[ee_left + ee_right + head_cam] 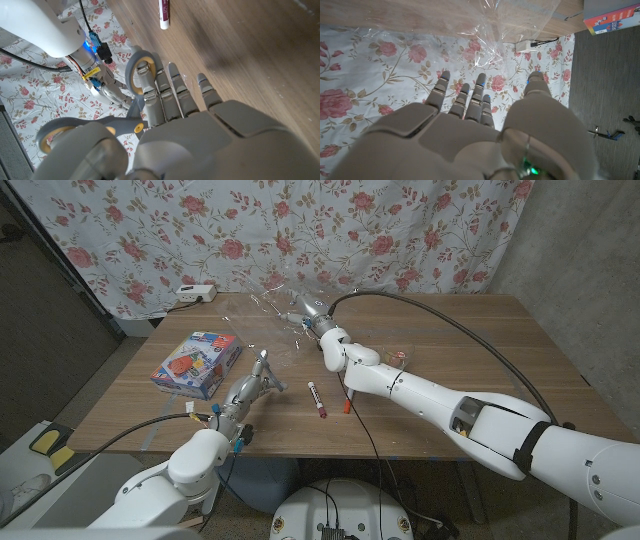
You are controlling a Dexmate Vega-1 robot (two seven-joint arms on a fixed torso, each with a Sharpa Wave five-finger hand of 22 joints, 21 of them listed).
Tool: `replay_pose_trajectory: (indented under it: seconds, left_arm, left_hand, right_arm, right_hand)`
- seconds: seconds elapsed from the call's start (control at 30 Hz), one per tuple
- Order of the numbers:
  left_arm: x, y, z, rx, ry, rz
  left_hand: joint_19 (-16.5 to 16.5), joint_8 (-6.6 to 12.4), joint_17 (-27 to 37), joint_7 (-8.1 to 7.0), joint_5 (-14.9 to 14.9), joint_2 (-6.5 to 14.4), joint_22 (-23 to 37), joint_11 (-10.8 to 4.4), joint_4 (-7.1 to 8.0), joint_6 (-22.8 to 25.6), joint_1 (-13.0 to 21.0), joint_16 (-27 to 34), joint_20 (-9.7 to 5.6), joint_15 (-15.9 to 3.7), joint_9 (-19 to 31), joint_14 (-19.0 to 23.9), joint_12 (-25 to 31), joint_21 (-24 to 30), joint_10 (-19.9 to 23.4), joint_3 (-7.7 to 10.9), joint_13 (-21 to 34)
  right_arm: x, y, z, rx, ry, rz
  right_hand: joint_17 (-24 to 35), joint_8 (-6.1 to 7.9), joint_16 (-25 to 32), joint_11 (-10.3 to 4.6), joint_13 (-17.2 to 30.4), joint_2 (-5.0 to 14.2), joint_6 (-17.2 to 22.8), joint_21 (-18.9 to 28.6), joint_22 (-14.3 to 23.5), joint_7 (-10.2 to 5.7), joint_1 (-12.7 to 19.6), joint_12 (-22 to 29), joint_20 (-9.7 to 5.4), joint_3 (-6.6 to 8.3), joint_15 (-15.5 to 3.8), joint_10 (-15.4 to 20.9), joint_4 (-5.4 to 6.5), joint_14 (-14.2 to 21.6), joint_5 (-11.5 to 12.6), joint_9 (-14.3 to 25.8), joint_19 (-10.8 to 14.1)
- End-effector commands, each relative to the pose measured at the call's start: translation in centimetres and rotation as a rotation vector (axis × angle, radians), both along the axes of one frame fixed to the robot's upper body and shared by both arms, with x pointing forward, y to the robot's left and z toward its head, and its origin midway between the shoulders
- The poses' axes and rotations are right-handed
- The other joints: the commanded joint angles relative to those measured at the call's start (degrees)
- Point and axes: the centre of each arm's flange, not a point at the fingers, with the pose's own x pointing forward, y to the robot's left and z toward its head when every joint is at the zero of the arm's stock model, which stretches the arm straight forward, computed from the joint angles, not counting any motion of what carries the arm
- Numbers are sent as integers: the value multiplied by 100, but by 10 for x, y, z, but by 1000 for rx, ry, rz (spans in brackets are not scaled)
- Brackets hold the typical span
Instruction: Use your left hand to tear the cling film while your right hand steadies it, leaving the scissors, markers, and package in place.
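A crumpled sheet of clear cling film [272, 305] stands up from the far side of the table; in the right wrist view the cling film [495, 30] hangs just beyond my fingertips. My right hand [308, 315] reaches into it, and the right hand [470, 130] has its fingers straight and spread, gripping nothing I can see. My left hand [252, 383] hovers low over the near left of the table beside the package [195, 363]; the left hand [200, 140] is part closed, holding the grey-and-yellow scissors. A red-and-white marker [318, 398] lies ahead of my left fingertips, and an orange marker [346, 402] lies under my right forearm.
The colourful package [615, 17] lies flat at the table's left. A white power strip [195, 293] sits at the far left edge by the floral curtain. A small pale object [397, 358] lies by my right forearm. A marker [164, 12] lies ahead of my left fingertips.
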Motion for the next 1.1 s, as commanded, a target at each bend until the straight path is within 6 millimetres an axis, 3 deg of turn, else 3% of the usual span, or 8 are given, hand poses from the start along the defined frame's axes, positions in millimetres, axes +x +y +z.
replay_pose_trajectory:
  seconds: [0.03,0.5,0.7,1.1]
  left_arm:
    - [-3,-1,-2,-3,-3,-3]
    - [-4,-3,-2,-12,-5,-11]
    - [-5,-1,0,-8,-5,-4]
    - [-3,-2,1,-4,1,-13]
  left_hand:
    - [-15,27,28,59,-2,35,7,-49,64,29,25,35,20,-7,14,46,16,13,120,-76,19]
    - [-15,7,28,61,4,49,6,-63,74,30,45,30,19,-17,17,37,4,13,115,-77,24]
    - [-17,1,28,54,6,52,6,-32,77,30,56,28,20,-13,25,37,-2,13,117,-78,23]
    - [-20,-14,28,69,10,60,6,-51,85,40,73,26,19,-17,25,37,-7,12,113,-80,38]
  right_arm:
    - [9,6,-5,-40,-1,-28]
    - [23,13,-9,-85,27,-67]
    - [24,17,-8,-120,35,-87]
    - [29,15,-8,-162,28,-134]
  right_hand:
    - [5,-3,-36,8,-13,-1,9,-15,6,16,67,-45,-37,25,10,-69,-17,-91,-4,15,16]
    - [-6,-28,-57,33,-57,6,-45,-26,6,-7,64,-104,-38,34,24,-92,-5,-152,-7,17,-10]
    - [-17,-86,-96,45,-97,-3,-190,-46,7,53,34,-165,-15,27,87,-139,13,-251,-18,18,-71]
    - [-59,-140,-120,242,-187,-58,-370,-36,7,203,-77,-226,4,-19,221,-75,58,-280,-45,21,-76]
